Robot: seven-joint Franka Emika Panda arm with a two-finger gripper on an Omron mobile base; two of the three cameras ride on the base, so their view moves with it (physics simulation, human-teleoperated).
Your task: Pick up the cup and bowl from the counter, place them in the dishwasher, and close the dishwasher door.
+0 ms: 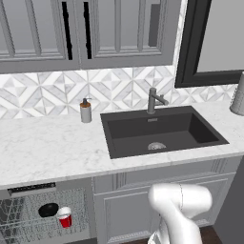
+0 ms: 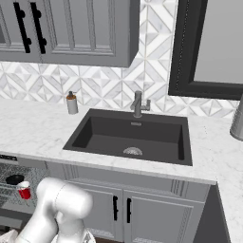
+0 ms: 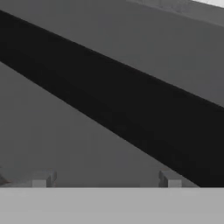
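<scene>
In the left base view, the cup [image 1: 65,217] is being shown standing upright in the wire rack of the dishwasher [image 1: 28,189], at the lower left below the counter [image 1: 52,147]. The bowl [image 1: 48,209] is being seen just beside it, to its upper left, on the same rack. The soap dispenser [image 1: 86,110] is being shown on the counter left of the sink [image 1: 159,131], with the faucet [image 1: 153,100] behind the basin.

In the right base view, the cup [image 2: 23,190] and the bowl [image 2: 14,179] are again being seen in the rack at the far left, near each other, under the counter edge [image 2: 33,128]. The sink [image 2: 135,135] is being shown in the middle.

In the hand view, the gripper [image 3: 106,179] is being held with its fingertips [image 3: 40,179] set wide apart and nothing between them. A flat dark grey panel, taken to be the dishwasher door [image 3: 52,144], is being faced closely, with a long black handle [image 3: 131,113] crossing it on a slant.
</scene>
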